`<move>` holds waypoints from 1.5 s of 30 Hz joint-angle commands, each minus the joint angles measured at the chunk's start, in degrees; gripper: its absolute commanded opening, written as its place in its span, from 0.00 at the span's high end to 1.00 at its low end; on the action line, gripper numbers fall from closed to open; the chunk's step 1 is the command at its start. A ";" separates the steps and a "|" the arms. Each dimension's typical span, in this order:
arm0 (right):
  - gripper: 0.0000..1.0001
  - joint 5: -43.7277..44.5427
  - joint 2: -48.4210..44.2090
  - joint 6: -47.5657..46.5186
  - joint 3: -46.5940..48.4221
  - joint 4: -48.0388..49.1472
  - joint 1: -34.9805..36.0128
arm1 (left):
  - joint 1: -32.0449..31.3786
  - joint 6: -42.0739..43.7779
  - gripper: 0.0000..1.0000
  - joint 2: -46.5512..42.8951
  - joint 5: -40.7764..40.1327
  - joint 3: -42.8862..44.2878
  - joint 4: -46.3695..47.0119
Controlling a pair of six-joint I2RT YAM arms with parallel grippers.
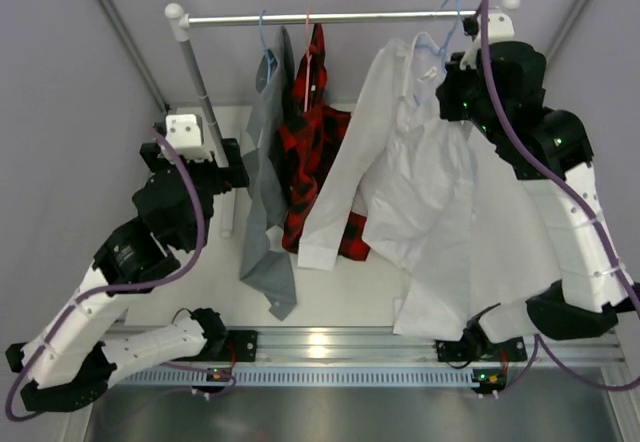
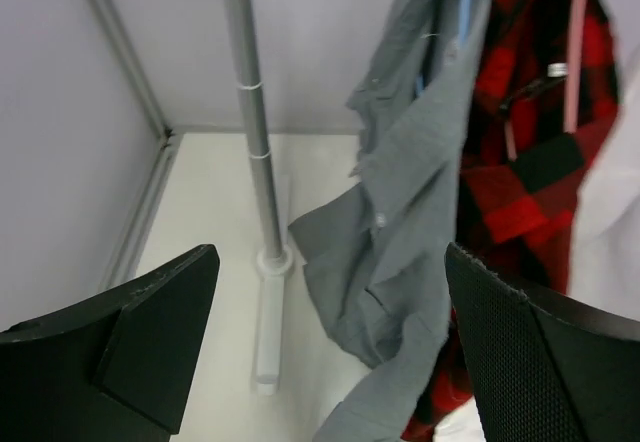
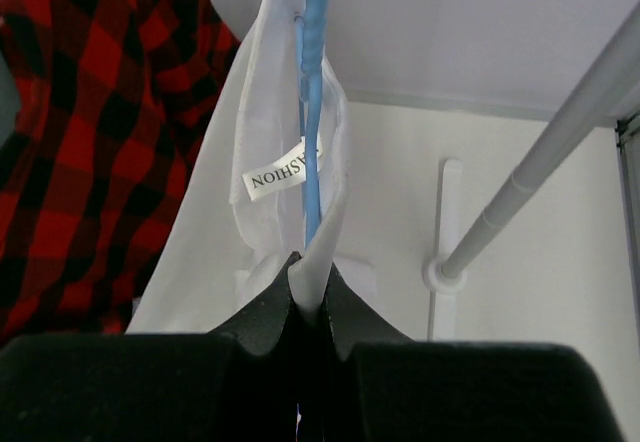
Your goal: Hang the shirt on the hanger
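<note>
shirt (image 1: 420, 192) white, wrinkled; hanger (image 3: 317, 82) lt blue

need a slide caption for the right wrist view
Right gripper pinching the white shirt collar at the light blue hanger, red plaid shirt left, rack pole right.

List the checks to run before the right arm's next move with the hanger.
1. Grip: right gripper shut on the hanger wire and collar: ok.
2. Free arm: left gripper open, holding nothing: ok.
3. Load: shirt hangs from the hanger: ok.
4. Hook seated over the rail: cannot tell.
5. Sleeve apart from the plaid shirt: not ok, they overlap in the top view.
</note>
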 commanded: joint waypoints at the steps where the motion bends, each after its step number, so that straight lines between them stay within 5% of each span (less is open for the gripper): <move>1: 1.00 6.33 4.88 0.26 8.47 8.02 0.43 | 8.42 -1.99 0.02 0.57 -2.75 1.23 3.43; 5: 1.00 7.84 8.24 0.08 10.51 8.55 0.26 | 26.59 -6.05 0.02 0.74 10.95 -0.96 3.42; 12: 1.00 8.79 11.24 3.06 7.98 9.07 -0.53 | 43.42 -12.03 0.02 5.67 26.01 -2.10 -0.35; 18: 1.00 11.69 4.57 7.99 -5.99 14.87 -0.62 | 44.67 -13.35 0.02 2.86 25.92 -8.25 -2.11; 24: 1.00 8.28 5.17 5.36 -7.07 14.97 -1.32 | 44.67 -13.26 0.02 -2.23 26.37 -16.23 -2.91; 25: 0.96 7.67 4.91 5.09 -7.24 15.23 -1.50 | 44.67 -13.09 0.02 -3.11 26.02 -17.04 -2.91; 27: 0.63 5.65 3.07 4.57 -8.91 15.67 -1.41 | 44.67 -12.91 0.02 -3.65 25.66 -18.45 -2.47; 28: 0.21 4.59 2.19 4.22 -9.61 16.11 -1.32 | 44.67 -12.82 0.02 -3.82 26.10 -19.41 -1.60; 29: 0.04 3.89 1.23 3.95 -10.31 16.37 -1.32 | 44.67 -12.82 0.02 -3.74 26.53 -19.68 -1.15; 35: 0.01 4.58 -12.38 1.49 -19.00 16.11 -2.02 | 44.67 -11.77 0.02 -4.87 28.29 -19.86 -1.06; 45: 0.00 12.75 -47.00 2.53 -50.54 11.55 -2.03 | 44.32 -12.65 0.02 -19.28 33.39 -29.78 -0.71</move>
